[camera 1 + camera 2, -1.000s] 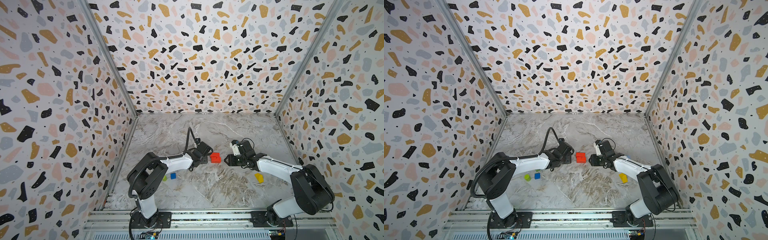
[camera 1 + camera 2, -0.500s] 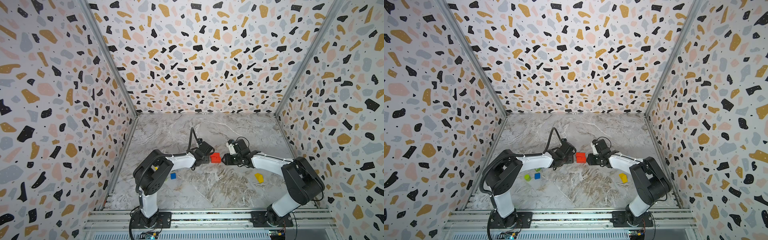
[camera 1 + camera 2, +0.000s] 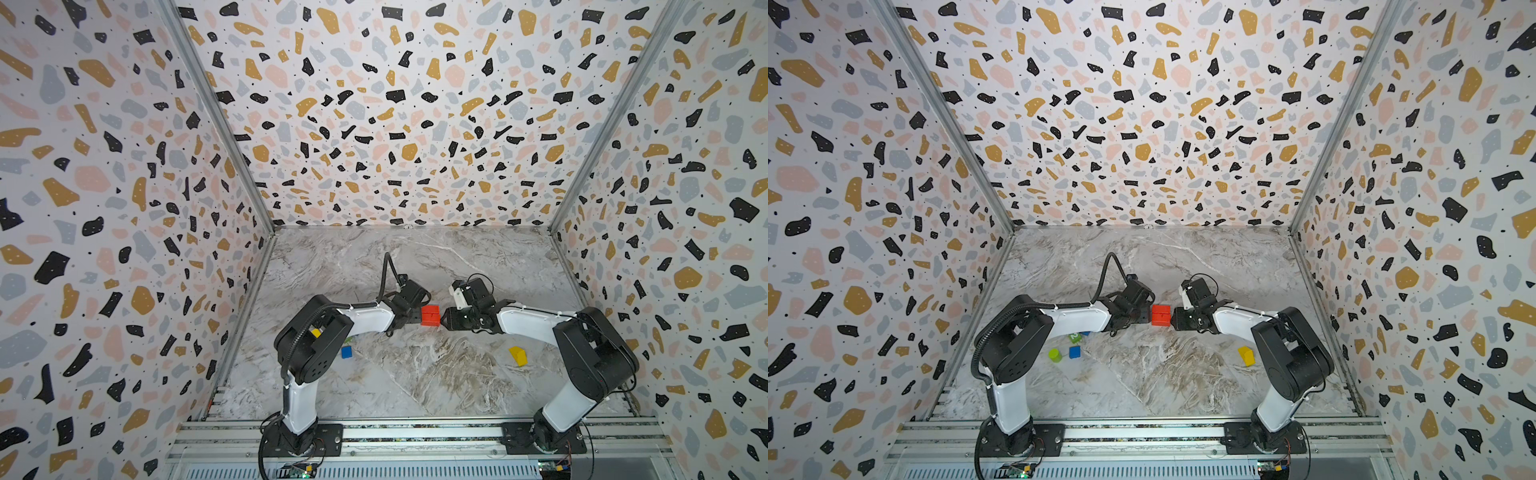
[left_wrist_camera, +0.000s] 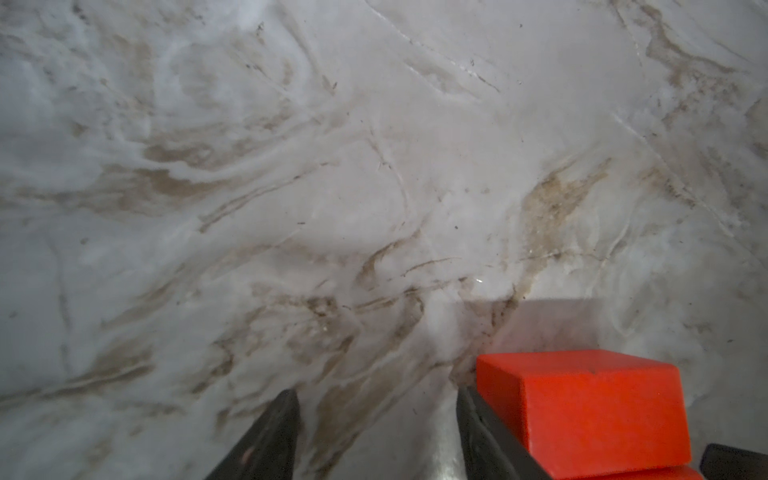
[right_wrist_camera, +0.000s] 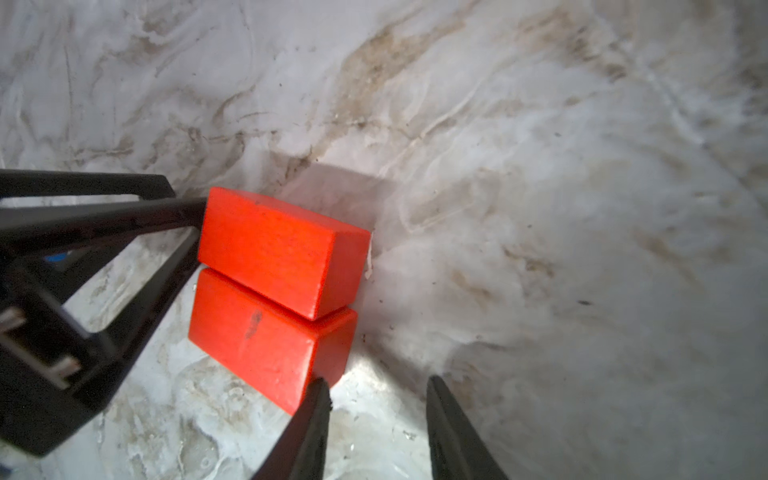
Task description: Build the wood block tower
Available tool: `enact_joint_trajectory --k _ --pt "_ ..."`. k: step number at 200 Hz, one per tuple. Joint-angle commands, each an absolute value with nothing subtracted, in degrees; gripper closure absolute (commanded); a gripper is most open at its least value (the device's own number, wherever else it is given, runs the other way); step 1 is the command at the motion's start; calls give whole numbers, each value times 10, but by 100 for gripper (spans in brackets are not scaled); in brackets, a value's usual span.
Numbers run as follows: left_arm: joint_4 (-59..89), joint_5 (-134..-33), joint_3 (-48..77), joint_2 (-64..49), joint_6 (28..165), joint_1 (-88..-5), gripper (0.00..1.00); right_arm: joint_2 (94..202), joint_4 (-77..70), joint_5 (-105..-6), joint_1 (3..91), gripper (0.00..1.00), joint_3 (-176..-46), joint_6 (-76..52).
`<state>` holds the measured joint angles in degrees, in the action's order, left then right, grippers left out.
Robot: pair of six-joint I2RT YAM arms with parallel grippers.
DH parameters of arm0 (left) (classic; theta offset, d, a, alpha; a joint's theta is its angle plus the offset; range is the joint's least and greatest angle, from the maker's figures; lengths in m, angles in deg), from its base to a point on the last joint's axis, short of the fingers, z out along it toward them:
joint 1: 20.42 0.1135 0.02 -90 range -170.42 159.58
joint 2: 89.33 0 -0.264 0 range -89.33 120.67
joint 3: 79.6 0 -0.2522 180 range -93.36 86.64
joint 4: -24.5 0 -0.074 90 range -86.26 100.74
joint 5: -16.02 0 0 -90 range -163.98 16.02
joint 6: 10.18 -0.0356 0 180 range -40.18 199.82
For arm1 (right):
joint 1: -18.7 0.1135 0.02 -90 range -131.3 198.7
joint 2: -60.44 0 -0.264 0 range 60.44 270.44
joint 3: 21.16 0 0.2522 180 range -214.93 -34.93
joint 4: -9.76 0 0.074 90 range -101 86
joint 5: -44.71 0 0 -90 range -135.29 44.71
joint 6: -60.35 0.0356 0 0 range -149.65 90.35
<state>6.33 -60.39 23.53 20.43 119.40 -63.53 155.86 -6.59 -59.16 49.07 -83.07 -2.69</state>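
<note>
Right wrist view shows two red slabs (image 5: 266, 249) pressed together at the middle of the desk (image 3: 415, 386), bright and sharp-edged. Only this base seems made. The blue cube (image 3: 346, 352), lime cylinder (image 3: 1054, 354) and yellow wedge (image 3: 518, 356) wait loose, well apart. The left end effector (image 4: 376, 397) and right end effector (image 5: 378, 386) flank the slabs, jaws apart, holding nothing.

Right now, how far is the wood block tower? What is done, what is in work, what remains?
Done: only the base, two red slabs touching side by side on the table. In hand: nothing is gripped; the left gripper and right gripper, both open, flank the slabs, apparently squaring them. Remaining: blue cube, green numbered cube, lime cylinder and yellow wedge lie unstacked.
</note>
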Motion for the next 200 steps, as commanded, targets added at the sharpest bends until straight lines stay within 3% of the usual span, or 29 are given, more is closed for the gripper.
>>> enact_joint_trajectory --k 1,102,172,200 --pt "72 -620 226 214 1188 -632 38 1566 -63 -590 495 60 -848 -23" --pt "71 -617 249 184 1191 -627 36 1540 -90 -543 495 60 -844 -31" --pt "9 -567 298 38 1167 -599 17 1438 -167 -462 489 52 -834 -66" --pt "-13 -558 354 -63 1158 -572 2 1389 -199 -453 490 47 -831 -79"
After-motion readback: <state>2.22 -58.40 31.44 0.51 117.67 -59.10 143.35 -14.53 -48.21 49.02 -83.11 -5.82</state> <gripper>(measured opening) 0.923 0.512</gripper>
